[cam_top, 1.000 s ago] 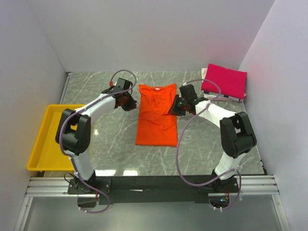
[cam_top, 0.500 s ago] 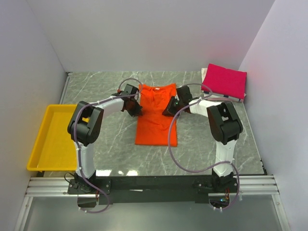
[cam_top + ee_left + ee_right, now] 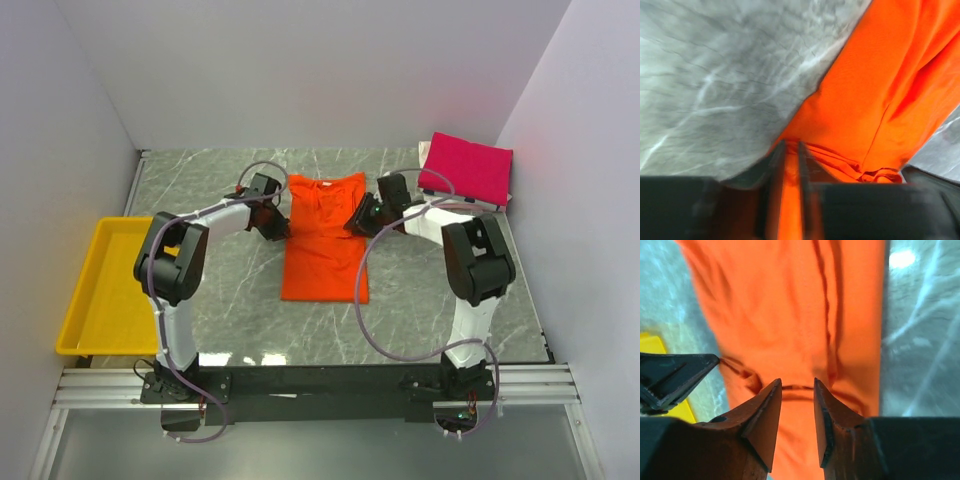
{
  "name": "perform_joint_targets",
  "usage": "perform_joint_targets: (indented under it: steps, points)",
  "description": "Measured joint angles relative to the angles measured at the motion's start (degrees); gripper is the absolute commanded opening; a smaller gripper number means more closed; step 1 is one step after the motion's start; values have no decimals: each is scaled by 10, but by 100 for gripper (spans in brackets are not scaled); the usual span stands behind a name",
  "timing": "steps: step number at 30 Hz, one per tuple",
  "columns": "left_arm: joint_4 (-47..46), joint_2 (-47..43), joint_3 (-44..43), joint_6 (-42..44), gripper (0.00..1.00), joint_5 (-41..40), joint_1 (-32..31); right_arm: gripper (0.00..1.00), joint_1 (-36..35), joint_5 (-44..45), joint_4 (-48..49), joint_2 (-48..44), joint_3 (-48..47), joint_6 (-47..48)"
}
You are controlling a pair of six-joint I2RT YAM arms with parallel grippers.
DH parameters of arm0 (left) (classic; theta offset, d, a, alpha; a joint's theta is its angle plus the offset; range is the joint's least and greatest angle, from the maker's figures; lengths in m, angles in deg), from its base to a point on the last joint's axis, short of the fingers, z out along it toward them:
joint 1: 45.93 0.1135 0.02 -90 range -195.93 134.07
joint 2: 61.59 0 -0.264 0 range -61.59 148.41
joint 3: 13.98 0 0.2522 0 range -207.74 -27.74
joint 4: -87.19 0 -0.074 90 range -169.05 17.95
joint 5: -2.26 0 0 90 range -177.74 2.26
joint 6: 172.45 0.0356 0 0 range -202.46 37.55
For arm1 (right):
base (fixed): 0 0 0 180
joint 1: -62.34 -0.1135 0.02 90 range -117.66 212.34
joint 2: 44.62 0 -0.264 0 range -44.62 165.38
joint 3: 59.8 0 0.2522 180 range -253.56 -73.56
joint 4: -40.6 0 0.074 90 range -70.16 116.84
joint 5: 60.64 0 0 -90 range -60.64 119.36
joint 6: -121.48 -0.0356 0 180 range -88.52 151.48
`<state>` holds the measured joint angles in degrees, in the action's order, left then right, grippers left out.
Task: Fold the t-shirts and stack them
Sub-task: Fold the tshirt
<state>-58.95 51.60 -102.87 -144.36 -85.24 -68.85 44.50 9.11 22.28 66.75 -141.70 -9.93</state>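
Observation:
The orange t-shirt (image 3: 325, 250) lies in the middle of the table as a long narrow rectangle, collar at the far end. My left gripper (image 3: 277, 222) is at its upper left edge; in the left wrist view (image 3: 791, 145) the jaws stand close together with orange cloth (image 3: 865, 100) between them. My right gripper (image 3: 358, 222) is at the upper right edge; in the right wrist view (image 3: 797, 382) its jaws stand apart over the shirt (image 3: 790, 315), holding nothing. The magenta-pink t-shirt (image 3: 466, 167) lies folded at the back right.
A yellow tray (image 3: 75, 290) stands at the table's left edge. White walls close in the back and both sides. The left gripper's dark tip (image 3: 675, 372) shows in the right wrist view, across the shirt.
Both grippers have moved down at the shirt's upper side edges. The shirt's lower part looks as wide as before.

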Motion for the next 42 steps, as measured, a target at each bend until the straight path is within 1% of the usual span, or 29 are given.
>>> perform_joint_targets:
  steps: [2, 5, 7, 9, 10, 11, 12, 16, 20, 22, 24, 27, 30, 31, 32, 33, 36, 41, 42]
  points:
    - [8, -13, 0, 13, 43, -6, 4, 41, 4, 12, -13, -29, 1, 4]
    - [22, -43, 0, 29, 51, -19, 9, 40, 5, 33, -18, -92, 16, 7]
    - [30, -70, 0, 37, 50, -28, 10, 40, 5, 38, -17, -137, 37, 8]
    - [30, -100, 5, 43, 45, -26, 10, 36, 4, 41, -9, -182, 68, 8]
    - [28, -116, 13, 44, 43, -23, 10, 32, 3, 40, -8, -197, 84, 8]
    - [24, -133, 26, 46, 38, -20, 9, 28, 3, 36, -1, -206, 100, 6]
    - [19, -150, 43, 46, 37, -16, 9, 28, 3, 33, 5, -208, 112, 6]
    - [3, -188, 121, 47, 34, 8, -6, 27, 3, 17, 13, -177, 153, 3]
    - [-4, -189, 189, 45, 32, 26, -35, 25, 5, 1, 21, -107, 153, 3]
    - [-6, -190, 220, 42, 32, 34, -46, 25, 12, -13, 23, -86, 153, -3]
    - [-5, -194, 249, 42, 32, 38, -50, 25, 21, -19, 27, -85, 153, -3]
    - [-6, -223, 276, 40, 33, 42, -50, 28, 30, -18, 25, -86, 153, -3]
    - [3, -248, 285, 42, 39, 38, -49, 42, 30, -9, 17, -106, 162, -2]
    - [6, -254, 286, 43, 44, 37, -49, 47, 31, -3, 11, -119, 169, 0]
    - [9, -261, 286, 43, 45, 37, -49, 48, 31, 0, 4, -135, 177, 1]
    - [10, -265, 287, 43, 53, 37, -49, 48, 31, 3, -2, -151, 185, 4]
    - [9, -271, 292, 44, 60, 44, -49, 49, 31, 14, -17, -217, 222, 5]
    - [7, -271, 322, 42, 57, 66, -49, 49, 25, 18, -20, -301, 314, 2]
    - [6, -274, 324, 42, 57, 70, -49, 51, 20, 19, -23, -313, 336, -1]
